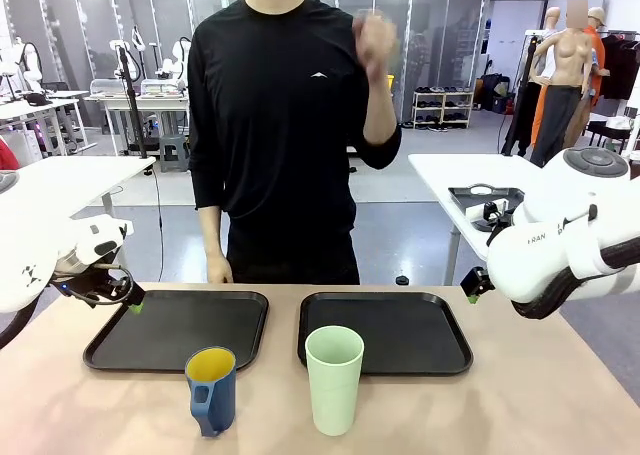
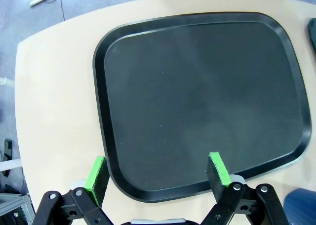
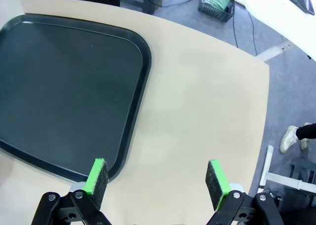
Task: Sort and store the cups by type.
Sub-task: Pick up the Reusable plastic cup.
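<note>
Since both sets of jaws stand wide with nothing between them, neither cup is held yet. Left end effector (image 2: 158, 169): green pads spread, empty, hovering over an outer corner of the left tray (image 2: 197, 101). Right end effector (image 3: 157, 171): same, wide and empty, over bare bench (image 3: 197, 96) just beside the outer edge of the right tray (image 3: 59, 86).

Outward: mint-green tumbler (image 1: 333, 380) upright on the bench, in front of the right tray's near left corner. Dark blue mug (image 1: 211, 390), yellow inside, upright to its left, near but apart, in front of the left tray's near right corner, handle turned toward the robot side.

Handling, my guess:
- **Tumbler:** light thin plastic, smooth, and tall so it tips easily; the walls may flex. Pinch gently across the body at mid height.
- **Mug:** looks heavier and stiff, maybe ceramic, so chip risk and slippery. Grip across the body or over the rim wall, away from the handle, which could foul a pad.

Both trays are bare, so nothing blocks a set-down. The cups stand close together, so a wide approach on one could knock the other. Person at the far side, one hand (image 1: 375, 40) raised, other hand (image 1: 218, 268) hanging by the far bench edge, off the trays.
</note>
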Controlling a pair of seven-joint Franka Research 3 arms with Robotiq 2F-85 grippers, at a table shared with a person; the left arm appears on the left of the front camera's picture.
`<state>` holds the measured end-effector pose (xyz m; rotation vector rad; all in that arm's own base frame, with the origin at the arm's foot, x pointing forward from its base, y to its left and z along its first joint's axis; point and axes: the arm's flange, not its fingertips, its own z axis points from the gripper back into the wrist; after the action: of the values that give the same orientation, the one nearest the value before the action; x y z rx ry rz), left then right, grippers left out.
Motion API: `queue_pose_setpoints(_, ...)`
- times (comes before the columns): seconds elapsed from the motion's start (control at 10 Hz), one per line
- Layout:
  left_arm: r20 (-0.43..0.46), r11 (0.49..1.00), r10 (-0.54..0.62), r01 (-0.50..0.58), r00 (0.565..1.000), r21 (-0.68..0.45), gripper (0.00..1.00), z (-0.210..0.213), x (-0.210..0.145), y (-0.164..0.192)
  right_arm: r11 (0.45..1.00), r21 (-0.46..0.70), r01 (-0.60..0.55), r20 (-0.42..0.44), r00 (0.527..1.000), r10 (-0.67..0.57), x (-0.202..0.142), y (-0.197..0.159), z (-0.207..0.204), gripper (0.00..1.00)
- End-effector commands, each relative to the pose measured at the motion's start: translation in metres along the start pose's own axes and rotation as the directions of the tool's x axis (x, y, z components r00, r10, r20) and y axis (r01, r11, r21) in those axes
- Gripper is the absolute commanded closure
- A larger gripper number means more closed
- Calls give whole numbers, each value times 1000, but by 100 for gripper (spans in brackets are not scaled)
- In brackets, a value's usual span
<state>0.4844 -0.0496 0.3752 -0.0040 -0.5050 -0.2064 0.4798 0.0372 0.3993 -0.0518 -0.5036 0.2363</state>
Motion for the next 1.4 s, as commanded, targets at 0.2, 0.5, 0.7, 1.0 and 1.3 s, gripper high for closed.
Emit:
queue_pose_setpoints(0.2, 1, 1000, -1, 1, 1000, 3, 0, 1, 0, 2, 1000, 0, 0, 0, 1000, 0, 0, 0, -1, 0)
queue_pose_setpoints(0.5, 1, 1000, -1, 1, 1000, 3, 0, 1, 0, 2, 1000, 0, 0, 0, 1000, 0, 0, 0, -1, 0)
queue_pose_setpoints(0.7, 1, 1000, -1, 1, 1000, 3, 0, 1, 0, 2, 1000, 0, 0, 0, 1000, 0, 0, 0, -1, 0)
queue_pose_setpoints(1.0, 1, 1000, -1, 1, 1000, 3, 0, 1, 0, 2, 1000, 0, 0, 0, 1000, 0, 0, 0, -1, 0)
queue_pose_setpoints(1.3, 1, 1000, -1, 1, 1000, 3, 0, 1, 0, 2, 1000, 0, 0, 0, 1000, 0, 0, 0, -1, 0)
